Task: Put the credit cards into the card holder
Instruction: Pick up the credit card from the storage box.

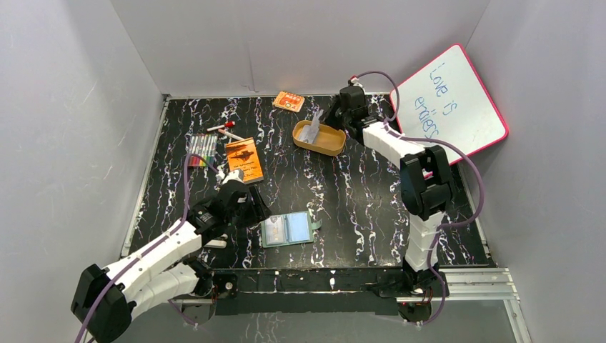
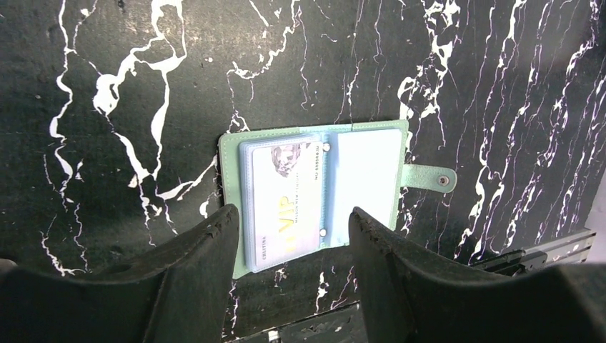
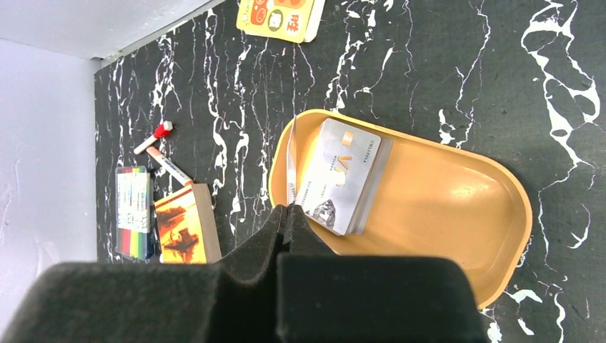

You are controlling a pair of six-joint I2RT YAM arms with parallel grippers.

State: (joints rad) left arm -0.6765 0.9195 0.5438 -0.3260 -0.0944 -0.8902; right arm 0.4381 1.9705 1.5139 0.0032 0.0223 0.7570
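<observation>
- Right gripper (image 3: 288, 211): fingers pressed together, pinching one card (image 3: 290, 161) by its edge. The card is held up above the left half of the tray (image 3: 457, 193).
- Left gripper (image 2: 293, 221): jaws spread, holding nothing, poised over the wallet (image 2: 371, 179), well apart from the tray on its near-left side.
- Table (image 1: 357, 193): black with white veins, bearing the tray near its far edge.
- Whiteboard (image 1: 450, 100): pink-rimmed, with handwriting, tilted against the wall right of the tray.
- Tray: tan, oval.
- Booklet (image 1: 244, 158): orange, left of the tray.
- Marker pack (image 1: 202, 148): multicoloured, further left of the tray than the booklet.
- Wallet: sage green, lying open and flat, well nearer than the tray, its snap tab out to the side. A VIP card (image 2: 286, 207) sits in one clear pocket.
- Card stack (image 3: 343, 179): pale grey, flat in the tray, below the pinched card.
- Packet (image 1: 289, 101): orange, just beyond the tray's far-left.
- Pen (image 1: 225, 128): red-capped, left of the tray.
</observation>
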